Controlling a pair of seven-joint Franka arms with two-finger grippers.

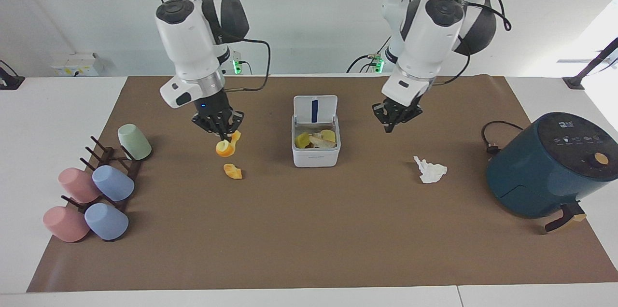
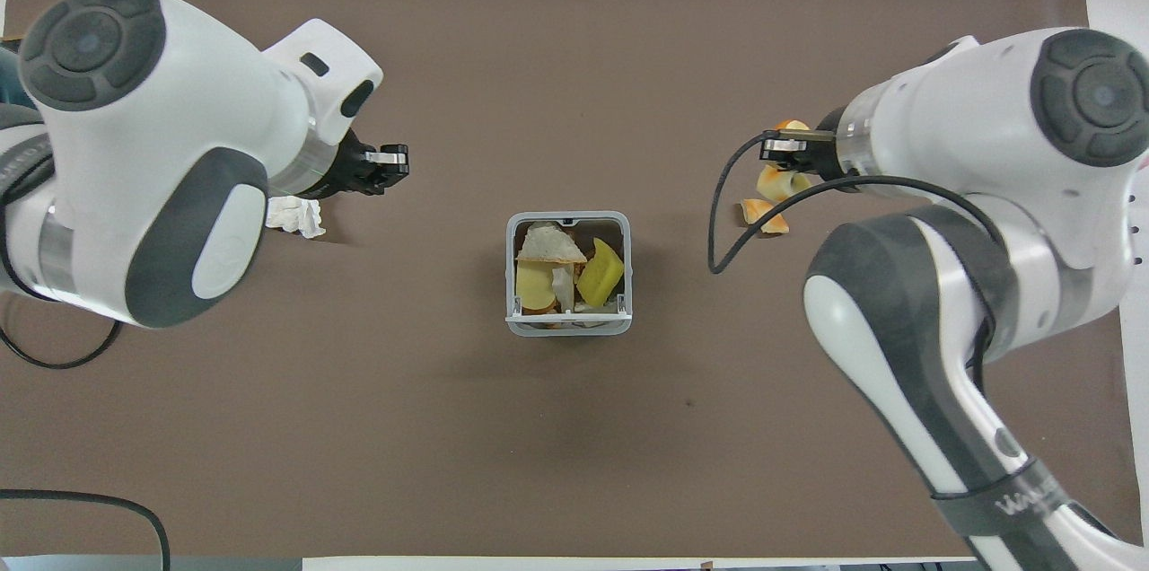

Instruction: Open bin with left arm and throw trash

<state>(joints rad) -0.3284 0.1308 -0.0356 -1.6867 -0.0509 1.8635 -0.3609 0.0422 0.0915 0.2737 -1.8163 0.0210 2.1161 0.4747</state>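
At about nine o'clock from the open bin (image 1: 316, 145), the right gripper (image 1: 223, 139) pinches the light, squishy orange-rind wedge (image 1: 225, 148) by its edge, while the left gripper (image 1: 389, 127), at three o'clock, holds nothing and I cannot tell if it is shut.

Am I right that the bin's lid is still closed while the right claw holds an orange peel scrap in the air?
Not quite: the bin's lid stands open, upright at the edge nearer the robots, with scraps showing inside the bin, as the facing view shows. The rest holds: the right claw carries the orange peel scrap in the air.
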